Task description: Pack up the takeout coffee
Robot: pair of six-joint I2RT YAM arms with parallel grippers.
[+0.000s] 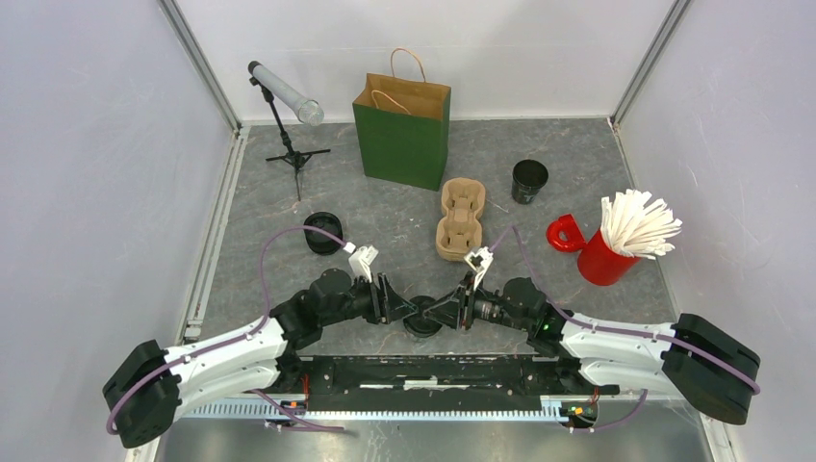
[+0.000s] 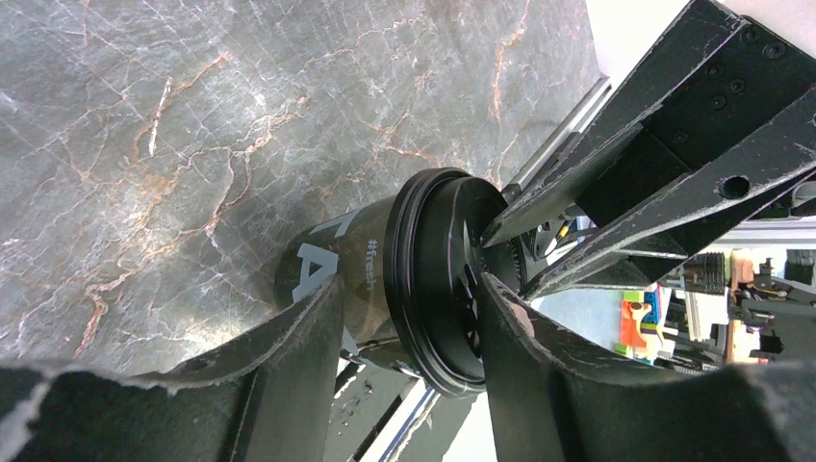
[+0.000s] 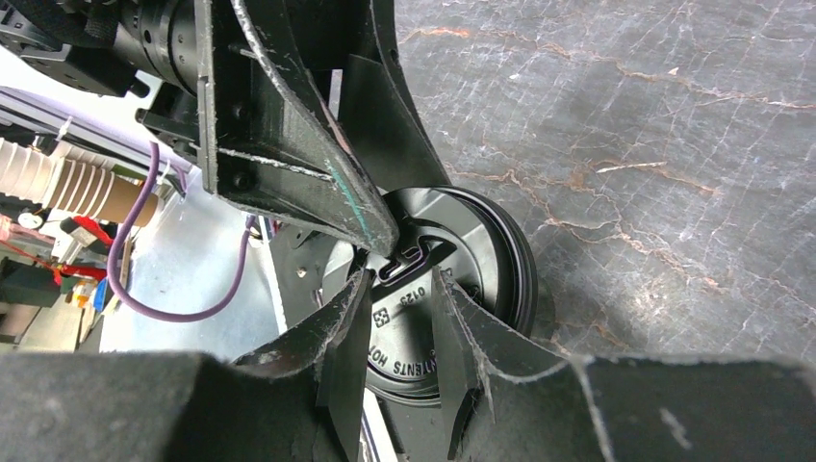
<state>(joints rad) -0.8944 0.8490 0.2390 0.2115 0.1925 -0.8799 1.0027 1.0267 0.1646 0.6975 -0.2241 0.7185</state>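
Takeout coffee (image 1: 421, 326) at six o'clock, likely light and crushable: hold below lid (image 3: 486, 252); left hand (image 2: 409, 289) straddles it, grip unclear; right hand (image 3: 399, 284) slightly spread

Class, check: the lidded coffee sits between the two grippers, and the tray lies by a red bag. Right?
No. The top view shows a green bag; the coffee does sit between the left gripper and right gripper, the tray by the bag.
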